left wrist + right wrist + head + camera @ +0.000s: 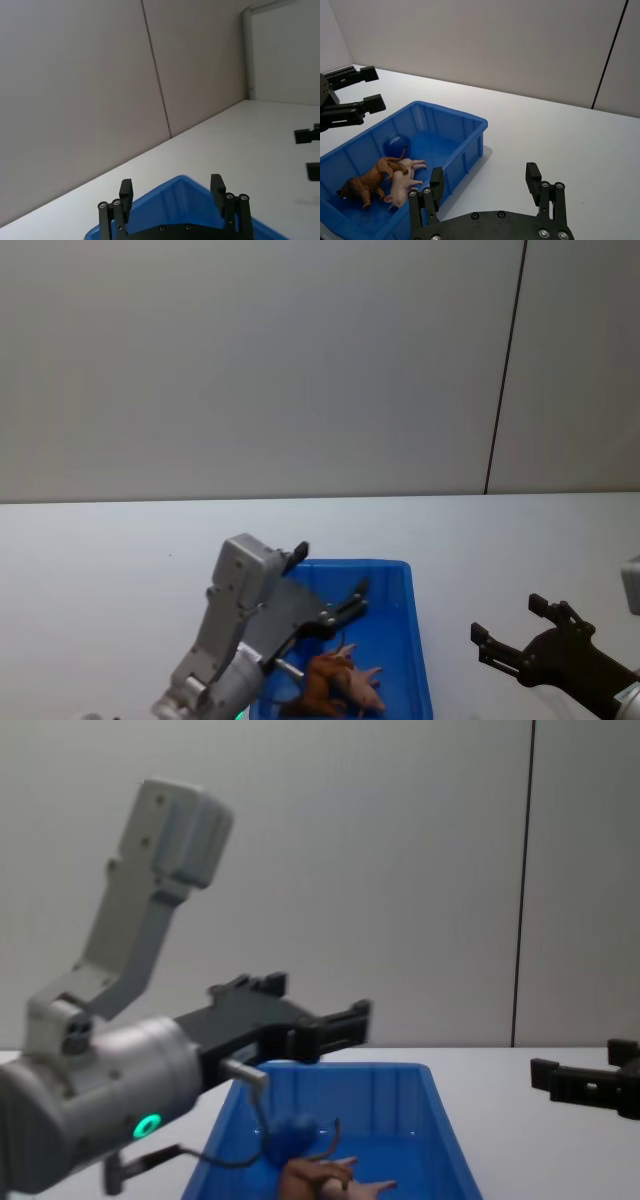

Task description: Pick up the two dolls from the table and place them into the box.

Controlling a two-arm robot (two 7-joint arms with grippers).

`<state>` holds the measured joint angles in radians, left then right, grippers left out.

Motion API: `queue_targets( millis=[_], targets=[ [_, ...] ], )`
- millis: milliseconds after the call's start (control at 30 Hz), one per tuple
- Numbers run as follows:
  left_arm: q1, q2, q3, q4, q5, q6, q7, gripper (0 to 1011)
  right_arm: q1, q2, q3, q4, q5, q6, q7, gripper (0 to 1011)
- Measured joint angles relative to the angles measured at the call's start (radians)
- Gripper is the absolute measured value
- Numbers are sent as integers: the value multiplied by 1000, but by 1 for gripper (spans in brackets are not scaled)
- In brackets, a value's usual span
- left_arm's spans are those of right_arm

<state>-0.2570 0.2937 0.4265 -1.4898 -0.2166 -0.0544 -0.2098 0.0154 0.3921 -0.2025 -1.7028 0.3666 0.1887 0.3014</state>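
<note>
The two dolls lie side by side inside the blue box (416,640): the brown lion (320,690) and the pale pink pig (364,692), both on their sides on its floor. From the right wrist I see the lion (367,182) and the pig (402,182) touching each other. My left gripper (332,575) hangs open and empty above the box's far end, clear of the dolls. My right gripper (508,618) is open and empty over the white table (100,560), to the right of the box.
A small blue round object (396,145) rests in the box beside the dolls. A grey wall with a dark vertical seam (505,370) stands behind the table. Bare tabletop lies left and right of the box.
</note>
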Motion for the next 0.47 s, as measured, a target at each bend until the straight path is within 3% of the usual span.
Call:
queue_targets(
  millis=[67,467],
  targets=[
    [-10,-11,5,8,1,-13,-19,1000,0,0,0,0,0,0,0,1001],
    [-31,-38,16,19,0,-59,-67,1001,0,0,0,0,0,0,0,1001]
  ],
)
